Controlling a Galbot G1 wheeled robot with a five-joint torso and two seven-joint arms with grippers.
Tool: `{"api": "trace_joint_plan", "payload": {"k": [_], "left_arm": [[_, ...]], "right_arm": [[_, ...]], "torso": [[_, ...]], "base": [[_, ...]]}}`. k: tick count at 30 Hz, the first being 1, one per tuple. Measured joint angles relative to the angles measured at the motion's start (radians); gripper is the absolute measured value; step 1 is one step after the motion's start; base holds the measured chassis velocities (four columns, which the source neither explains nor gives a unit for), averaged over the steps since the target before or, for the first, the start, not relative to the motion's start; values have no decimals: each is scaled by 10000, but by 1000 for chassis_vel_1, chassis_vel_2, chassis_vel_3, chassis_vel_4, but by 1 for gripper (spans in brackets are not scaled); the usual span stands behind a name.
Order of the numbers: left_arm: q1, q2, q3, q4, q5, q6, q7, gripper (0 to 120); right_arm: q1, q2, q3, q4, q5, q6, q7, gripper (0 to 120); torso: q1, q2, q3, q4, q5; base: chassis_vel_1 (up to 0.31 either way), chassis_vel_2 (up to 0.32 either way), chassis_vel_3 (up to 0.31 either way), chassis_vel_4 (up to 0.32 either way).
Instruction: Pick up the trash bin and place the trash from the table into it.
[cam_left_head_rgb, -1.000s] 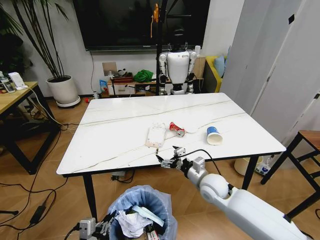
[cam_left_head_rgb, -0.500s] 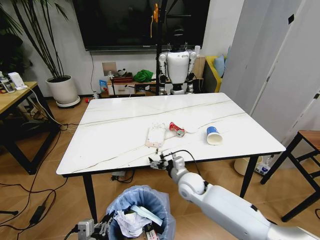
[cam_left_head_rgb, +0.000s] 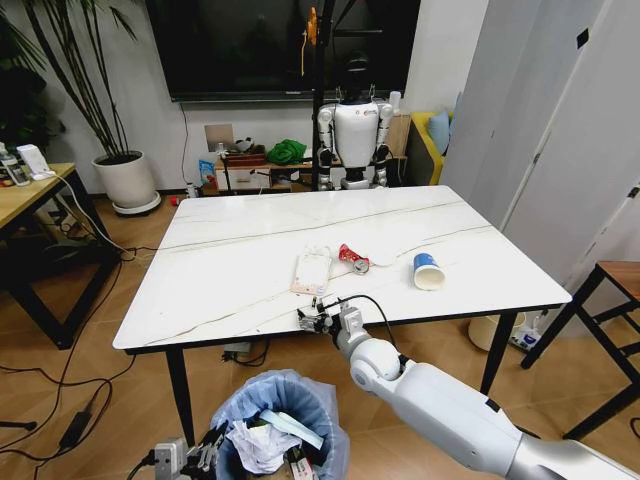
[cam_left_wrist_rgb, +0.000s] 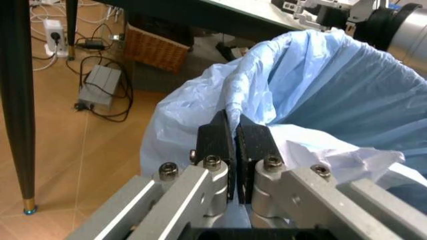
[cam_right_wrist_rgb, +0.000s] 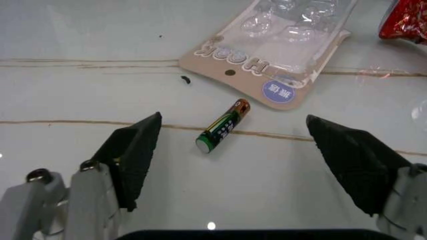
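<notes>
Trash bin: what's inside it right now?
The trash bin holds crumpled white paper and a pale flat strip. Anything deeper is covered by the paper and the blue bag. The left gripper pinches the bag's rim.

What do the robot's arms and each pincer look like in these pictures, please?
The right arm is a smooth white shell with a ball-shaped joint and a thin black cable looping to its wrist. The right pincer has black wedge-shaped fingers on silver metal links. The left pincer has black pads on bolted silver metal bars.
</notes>
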Motion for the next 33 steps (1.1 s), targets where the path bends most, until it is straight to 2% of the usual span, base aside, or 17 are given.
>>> {"api": "trace_joint_plan", "payload": {"k": [4, 5, 10, 13, 14, 21, 28, 32, 33], "left_arm": [[-21, 1, -1, 23, -18, 7, -18, 0], [-21, 1, -1, 23, -18, 7, -18, 0], [-39, 6, -8, 37, -48, 23, -39, 0], [-40, 7, -8, 47, -50, 25, -43, 0], [-41, 10, -9, 52, -52, 26, -43, 0], [-87, 39, -20, 60, -88, 29, -52, 0], [-139, 41, -3, 76, -111, 32, -64, 0], [-180, 35, 0, 83, -147, 33, -71, 0], [-192, 27, -1, 98, -157, 32, -72, 0]], "right_arm": [[-47, -33, -19, 27, -19, 47, -47, 62], [-47, -33, -19, 27, -19, 47, -47, 62], [-46, -15, -113, 54, -19, 62, -75, 39], [-45, -8, -142, 64, -15, 65, -79, 33], [-39, -7, -165, 70, -10, 66, -80, 26], [-2, -76, -221, 91, 12, 83, -85, 2], [-26, -265, -153, 261, 121, 153, -162, 1], [-41, -929, -52, 1140, 503, 432, -592, 1], [-45, -1268, -46, 1601, 583, 752, -1036, 1]], "torso": [[-2, 0, 0, 0, 0], [-2, 0, 0, 0, 0], [-2, 0, 0, 1, 0], [-1, 1, 1, 1, 0], [-2, 1, 1, 1, 0], [0, -1, 2, 0, -1], [1, -2, 3, 1, -1], [4, -4, 6, 0, -4], [3, -3, 5, -1, -3]], "base": [[0, 0, 0, 0], [0, 0, 0, 0], [0, 0, 0, 0], [0, 0, 0, 0], [0, 0, 0, 0], [0, 0, 0, 0], [0, 0, 0, 0], [0, 0, 0, 0], [0, 0, 0, 0]]}}
